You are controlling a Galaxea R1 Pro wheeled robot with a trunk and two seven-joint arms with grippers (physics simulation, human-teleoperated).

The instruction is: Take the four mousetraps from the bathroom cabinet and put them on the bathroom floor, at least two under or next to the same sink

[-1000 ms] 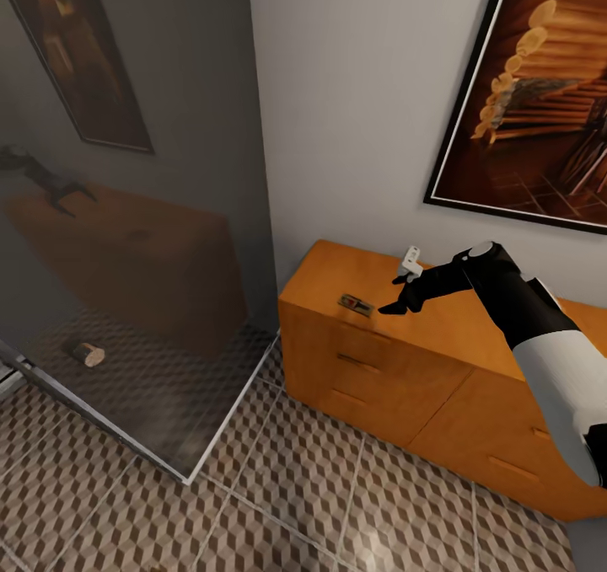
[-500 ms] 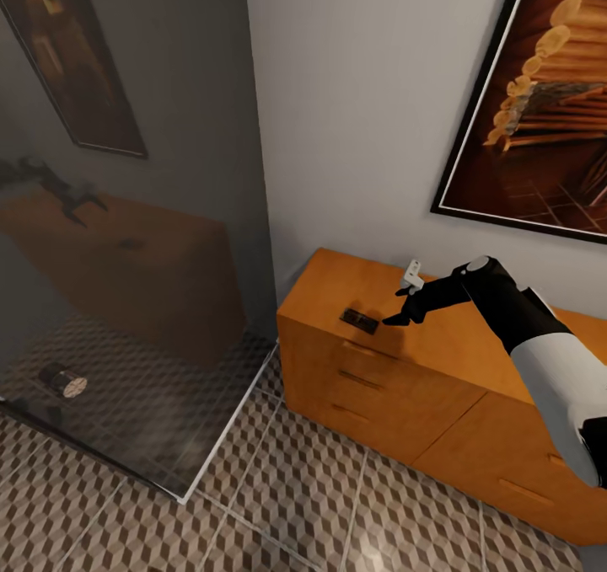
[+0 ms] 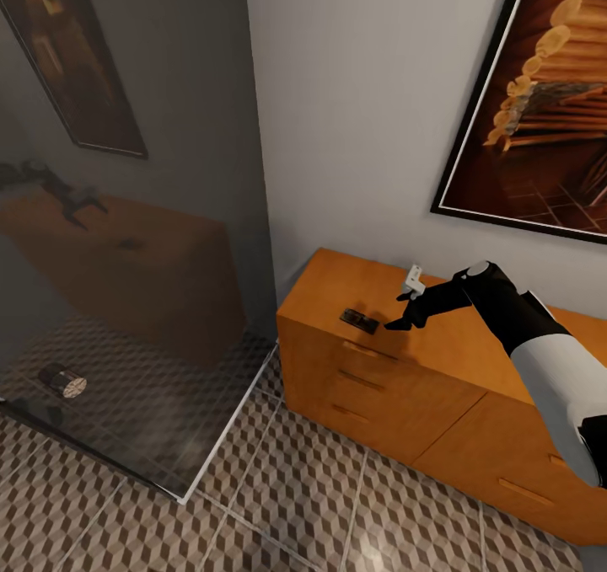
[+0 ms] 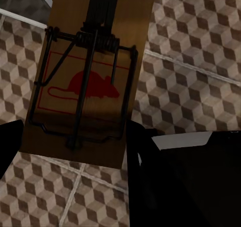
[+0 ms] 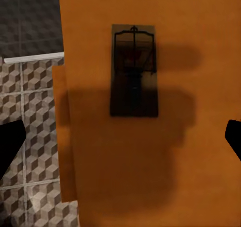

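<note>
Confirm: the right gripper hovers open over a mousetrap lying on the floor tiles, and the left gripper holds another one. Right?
Not quite. The mousetrap under the open right gripper lies on the cabinet top, not the floor, as the head view shows. The left gripper does hold another mousetrap.

Cabinet (image 3: 472,361): its right end is running off the head view's edge.
Wall picture (image 3: 539,109): frame is being cropped at top and right.
Cabinet-top mousetrap (image 5: 134,69): shadow is darkening it, blurring its red mark.
Held mousetrap (image 4: 90,76): top end is running past the frame edge.
</note>
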